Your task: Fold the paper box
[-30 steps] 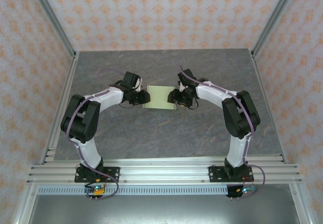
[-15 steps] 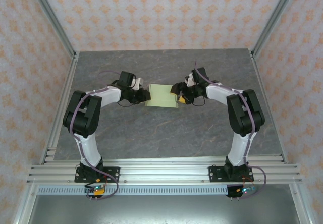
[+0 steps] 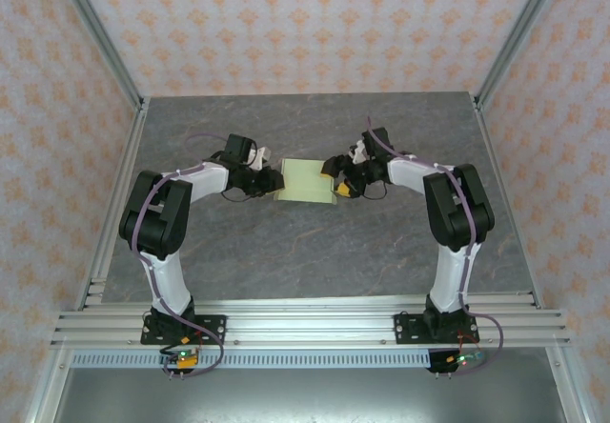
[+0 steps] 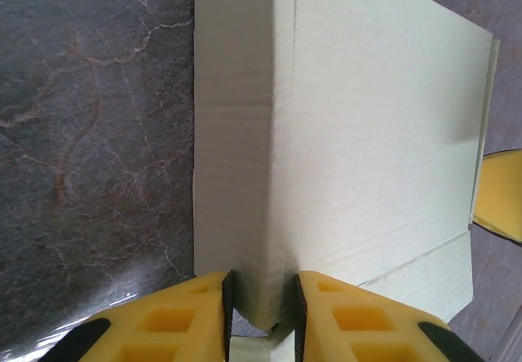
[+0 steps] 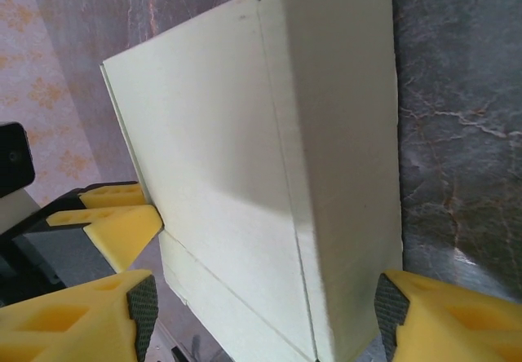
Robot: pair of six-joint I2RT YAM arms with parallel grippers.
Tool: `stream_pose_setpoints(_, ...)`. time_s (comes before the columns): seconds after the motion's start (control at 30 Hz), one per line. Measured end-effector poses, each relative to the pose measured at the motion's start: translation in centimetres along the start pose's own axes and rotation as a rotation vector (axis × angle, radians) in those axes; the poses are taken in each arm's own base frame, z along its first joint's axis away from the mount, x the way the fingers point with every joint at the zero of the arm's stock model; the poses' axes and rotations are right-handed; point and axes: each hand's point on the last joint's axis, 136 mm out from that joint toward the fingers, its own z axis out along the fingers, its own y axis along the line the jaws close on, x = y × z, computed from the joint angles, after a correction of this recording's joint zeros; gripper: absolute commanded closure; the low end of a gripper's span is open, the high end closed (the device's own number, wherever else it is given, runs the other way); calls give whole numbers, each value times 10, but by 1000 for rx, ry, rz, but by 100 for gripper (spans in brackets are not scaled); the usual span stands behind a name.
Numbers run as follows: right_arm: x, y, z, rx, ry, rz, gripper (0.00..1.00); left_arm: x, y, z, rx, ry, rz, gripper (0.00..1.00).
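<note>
The paper box (image 3: 306, 181) is a pale green, flat rectangular box lying mid-table between both grippers. My left gripper (image 3: 271, 184) holds its left end: in the left wrist view the yellow fingers (image 4: 183, 317) pinch a folded side edge of the paper box (image 4: 367, 134). My right gripper (image 3: 336, 181) is at the box's right end. In the right wrist view its jaws (image 5: 265, 317) stand wide apart, astride the paper box (image 5: 245, 174), with a gap at the left pad. The left gripper's fingers (image 5: 122, 223) show beyond the box.
The grey marbled table (image 3: 315, 251) surrounds the box. Aluminium frame rails (image 3: 114, 204) run along the table's sides, with patterned walls behind. The arm bases stand on the near rail (image 3: 305, 323).
The right arm has swung its elbow outward and its wrist shifted slightly toward the back over the last second. The box and the left gripper have stayed in place.
</note>
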Motion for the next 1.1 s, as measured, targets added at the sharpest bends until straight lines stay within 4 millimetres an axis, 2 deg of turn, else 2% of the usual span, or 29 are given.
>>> stream_pose_setpoints(0.33,-3,-3,5,-35,23,30,25,-3,7,-4,46,-31,-31,77)
stream_pose_setpoints(0.6,-16,16,5,-127,-5,43,26,-6,9,-5,52,-38,-41,79)
stream_pose_setpoints(1.1,-20,2,16,-121,1,82,26,-8,12,-7,68,-45,-46,83)
